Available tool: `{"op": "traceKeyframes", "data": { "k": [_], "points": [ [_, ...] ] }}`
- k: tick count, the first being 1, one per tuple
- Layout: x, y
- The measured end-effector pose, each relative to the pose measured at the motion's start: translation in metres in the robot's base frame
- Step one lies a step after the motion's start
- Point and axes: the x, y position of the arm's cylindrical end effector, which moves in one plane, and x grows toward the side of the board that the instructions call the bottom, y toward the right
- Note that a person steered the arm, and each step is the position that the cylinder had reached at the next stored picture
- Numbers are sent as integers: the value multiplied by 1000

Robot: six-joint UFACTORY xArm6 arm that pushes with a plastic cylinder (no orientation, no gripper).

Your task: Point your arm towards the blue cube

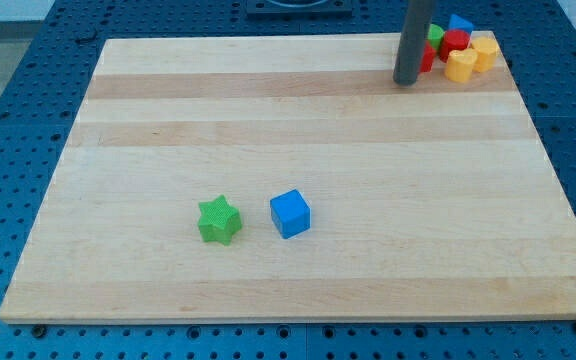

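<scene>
One blue cube (290,213) sits beside the green star (219,220), looking light, rigid, easily slid; my tip (405,81), a bare rod gripping nothing, stands well apart, top right

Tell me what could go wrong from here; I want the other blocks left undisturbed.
My tip stands right beside the cluster of red, yellow, green and blue blocks at the view's top right; starting off carelessly could nudge them. The green star sits just left of the blue cube, so overshooting might shove the cube into it.
</scene>
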Motion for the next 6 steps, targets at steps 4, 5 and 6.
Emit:
{"op": "traceKeyframes", "data": {
  "k": [4, 5, 6],
  "points": [
    [231, -91],
    [243, -110],
    [233, -128]
  ]
}}
